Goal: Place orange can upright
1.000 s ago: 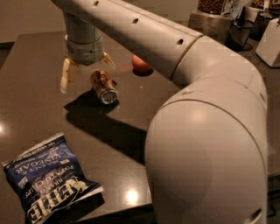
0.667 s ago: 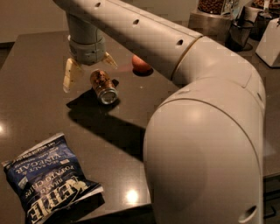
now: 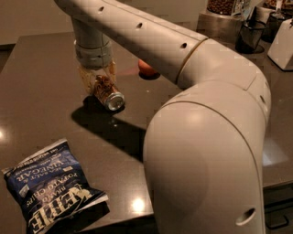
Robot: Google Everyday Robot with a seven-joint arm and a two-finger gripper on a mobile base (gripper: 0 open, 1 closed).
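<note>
Closing in since a second ago, my gripper (image 3: 97, 81) is now closing around the can (image 3: 109, 95), which lies on its side toward the far-left corner of the desk (image 3: 41, 91), so the grasp is still being made and uprighting comes next.

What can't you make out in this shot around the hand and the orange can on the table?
1. Orange can, camera view: its far end is covered by the hand low over the table, so the grip cannot be judged.
2. Apple, camera view: partly hidden behind the arm.
3. Jar at the back right, camera view: cut off by the top edge.
4. Table, camera view: its right side is blocked by the arm's big near segment.
</note>
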